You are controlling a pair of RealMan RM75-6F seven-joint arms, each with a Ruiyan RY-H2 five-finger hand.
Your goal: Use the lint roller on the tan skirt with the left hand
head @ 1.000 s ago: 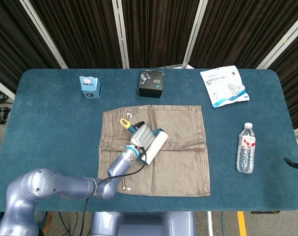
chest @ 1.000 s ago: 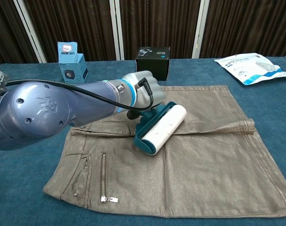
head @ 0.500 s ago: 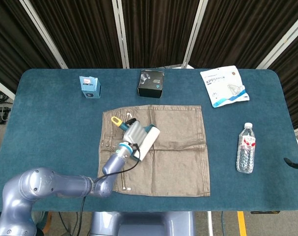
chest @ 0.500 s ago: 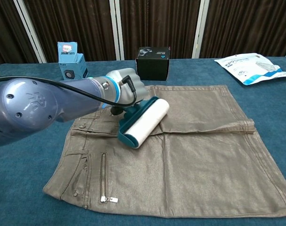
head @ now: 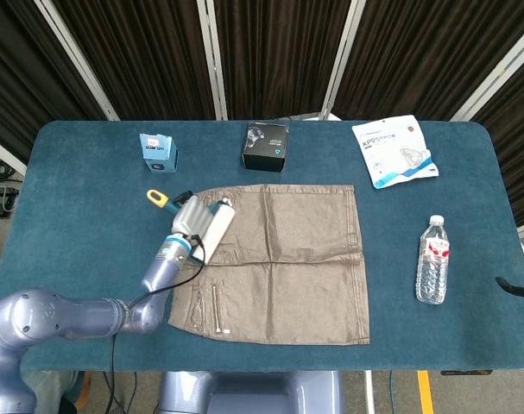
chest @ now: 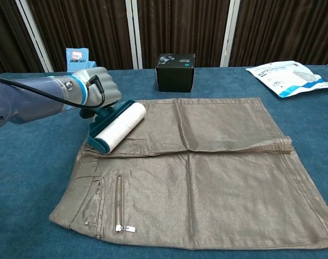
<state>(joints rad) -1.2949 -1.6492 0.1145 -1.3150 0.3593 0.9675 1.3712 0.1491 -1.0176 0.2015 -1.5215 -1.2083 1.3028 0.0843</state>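
Observation:
The tan skirt [head: 283,259] [chest: 207,172] lies flat in the middle of the blue table, zipper and buttons at its left side. My left hand [head: 188,217] [chest: 96,86] grips the handle of the lint roller [head: 217,226] [chest: 118,127]. Its white roll with a teal frame rests on the skirt's upper left edge, by the waistband. A yellow handle tip [head: 155,197] sticks out behind the hand in the head view. Of my right hand, only a black fingertip shows, at the right edge of the head view.
A black box [head: 266,146] [chest: 175,72] and a small blue box [head: 158,153] [chest: 77,56] stand behind the skirt. A white mask packet [head: 393,150] [chest: 290,77] lies at the back right. A water bottle [head: 432,260] lies at the right.
My left hand has drawn the lint roller leftward across the skirt, from its middle to its upper left edge.

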